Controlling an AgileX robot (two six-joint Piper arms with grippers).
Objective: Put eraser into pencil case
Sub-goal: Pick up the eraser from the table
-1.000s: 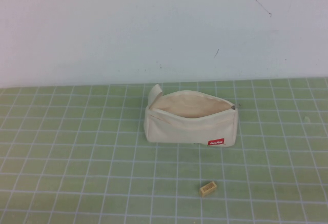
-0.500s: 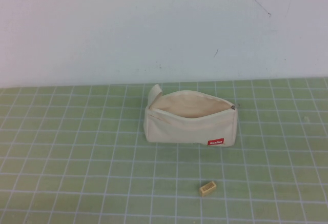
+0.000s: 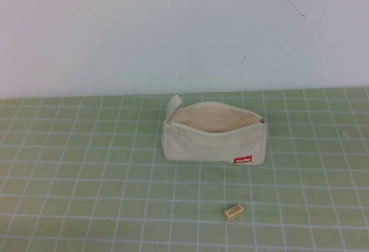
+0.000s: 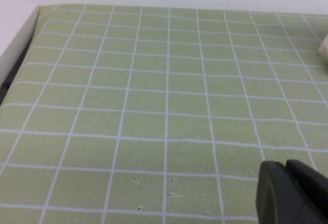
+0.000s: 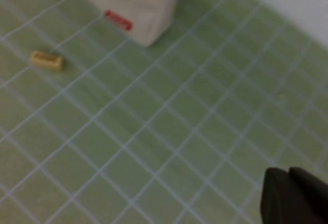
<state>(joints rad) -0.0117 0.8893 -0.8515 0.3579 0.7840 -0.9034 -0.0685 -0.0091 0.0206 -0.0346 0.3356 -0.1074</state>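
Note:
The cream-white pencil case (image 3: pixel 213 142) stands on the green grid mat with its zip open and its mouth facing up. It has a red label (image 3: pixel 243 160) on its front and a fabric tab at its left end. The tan eraser (image 3: pixel 233 211) lies on the mat in front of it, a little to the right and apart from it. Neither gripper shows in the high view. My left gripper (image 4: pixel 288 166) is shut and empty over bare mat. My right gripper (image 5: pixel 288 172) is shut and empty, well away from the eraser (image 5: pixel 46 60) and the pencil case (image 5: pixel 138 14).
The green grid mat (image 3: pixel 86 177) covers the table up to a white wall (image 3: pixel 184 33) behind the pouch. The mat's left edge and a white border (image 4: pixel 20 42) show in the left wrist view.

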